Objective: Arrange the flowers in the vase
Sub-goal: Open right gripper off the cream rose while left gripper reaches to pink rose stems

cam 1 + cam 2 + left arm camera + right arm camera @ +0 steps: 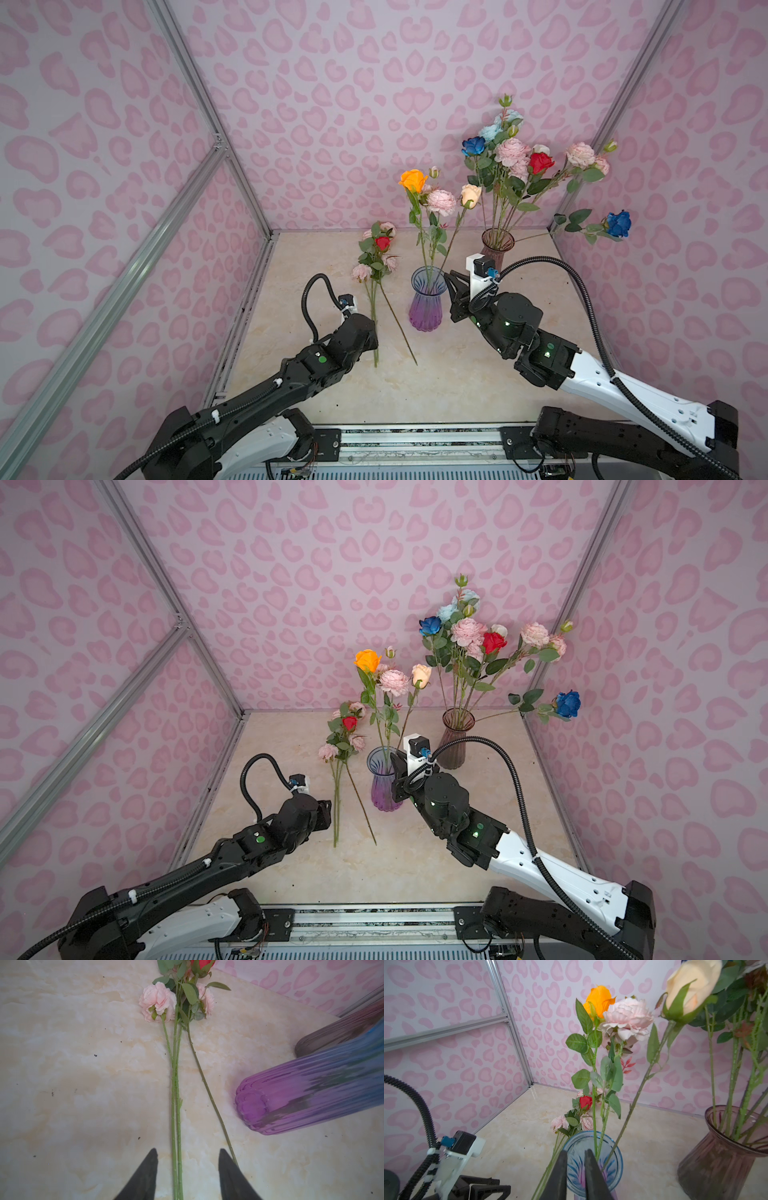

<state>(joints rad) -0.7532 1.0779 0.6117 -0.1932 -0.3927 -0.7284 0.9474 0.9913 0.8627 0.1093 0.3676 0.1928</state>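
Note:
The blue-to-purple glass vase [426, 307] [384, 787] stands mid-table and holds an orange rose [413, 179], a pink peony [441, 202] and a peach rose [471, 195]. My right gripper [575, 1150] is slightly open by the vase's rim [612, 1159], at its right side in both top views. Other flowers [376, 257] [158, 1001], pink heads and a red rose, lie flat on the table left of the vase. My left gripper [188, 1150] is open low over their stem ends. Two green stems [175, 1105] run between its jaws without touching them. A thinner stem [209, 1095] passes outside one finger.
A brownish glass vase [497, 245] [716, 1157] stands behind and to the right, full of several flowers; one dark blue rose [619, 223] leans out toward the right wall. Pink patterned walls with metal frame bars [245, 178] enclose the marble-look table [478, 374] on three sides.

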